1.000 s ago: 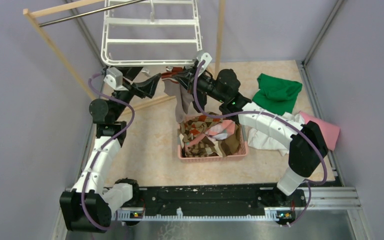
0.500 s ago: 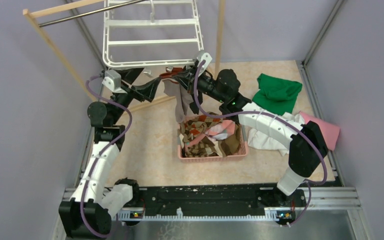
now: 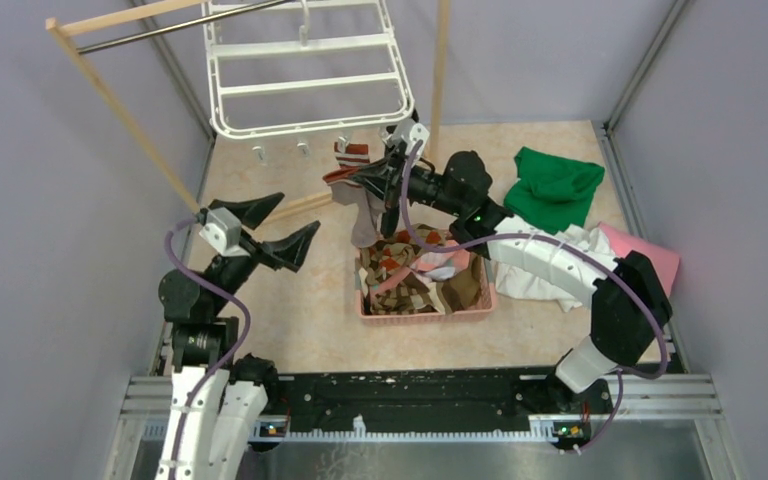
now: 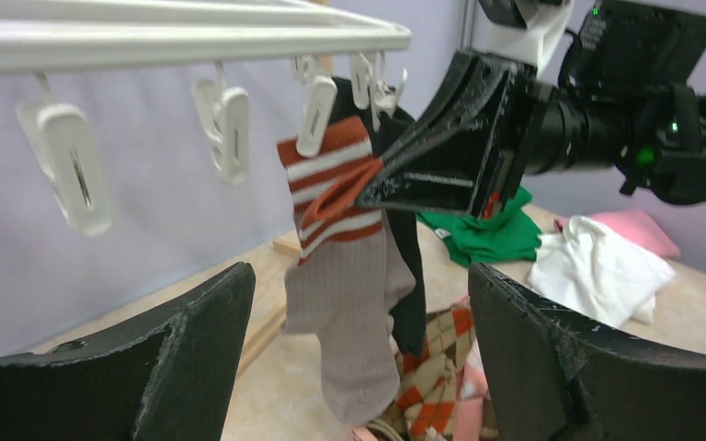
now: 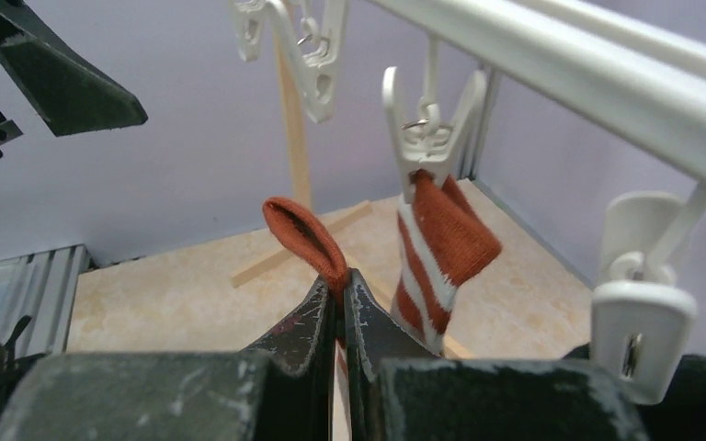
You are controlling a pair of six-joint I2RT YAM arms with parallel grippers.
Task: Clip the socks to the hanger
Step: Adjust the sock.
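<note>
The white hanger hangs at the back, with clips dangling along its near edge. One clip grips the orange-striped cuff of a grey-brown sock, which hangs down over the basket. My right gripper is shut on the cuff of a second, matching sock, just below the hanger's bar. A black sock hangs behind the grey ones; what holds it is hidden. My left gripper stands wide open, well to the left of and apart from the socks.
A pink basket under the socks holds argyle and pink socks. Green, white and pink cloths lie to the right. The wooden rack's slanted bar and post flank the hanger.
My left arm has pulled back from the hanger's edge toward the near left, its jaws opening wider. The right gripper has kept its hold on the cuff. The hanger has shifted slightly.
</note>
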